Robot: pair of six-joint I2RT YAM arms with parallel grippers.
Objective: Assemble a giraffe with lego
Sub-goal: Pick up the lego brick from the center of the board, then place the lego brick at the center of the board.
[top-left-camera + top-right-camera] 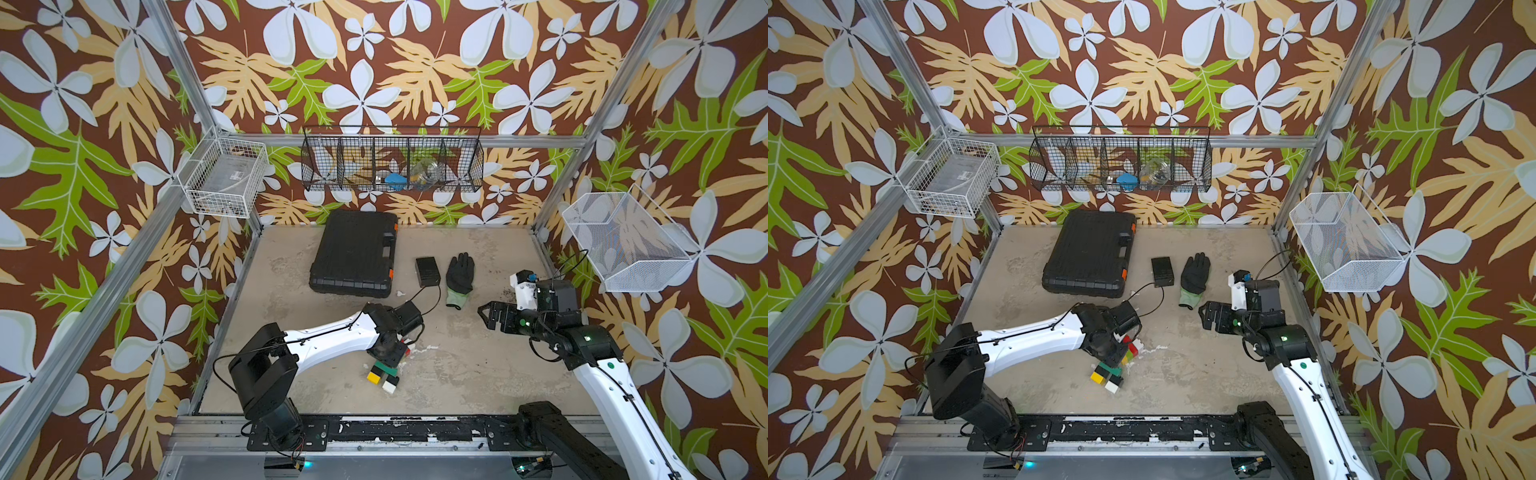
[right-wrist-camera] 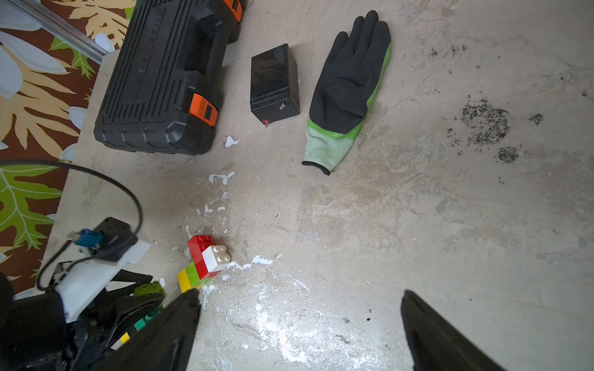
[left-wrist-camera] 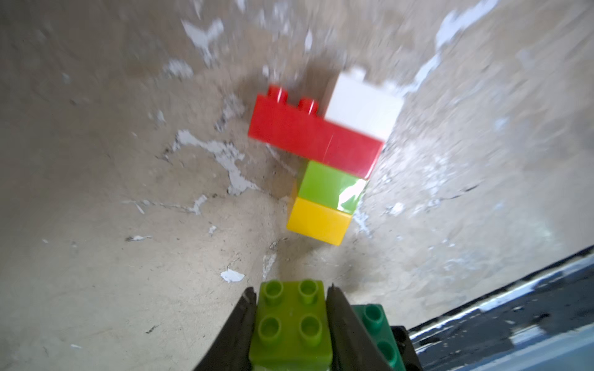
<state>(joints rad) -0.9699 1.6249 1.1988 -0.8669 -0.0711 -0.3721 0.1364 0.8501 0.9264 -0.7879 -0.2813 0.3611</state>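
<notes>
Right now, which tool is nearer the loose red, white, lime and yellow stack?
Left. The left tool, shut on a lime brick, sits just short of the stack; the right tool hangs open farther off, by the glove.

Quick tally: two robot arms [image 1: 332, 332], three wire baskets [image 1: 392, 160], one tool case [image 1: 353, 253], one small black box [image 1: 428, 271], one glove [image 1: 459, 276], and ten bricks [image 3: 316, 135].

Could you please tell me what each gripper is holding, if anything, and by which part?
The left gripper pinches the lime green brick by its opposite side walls, jaws shut; the right gripper is open, empty.
</notes>
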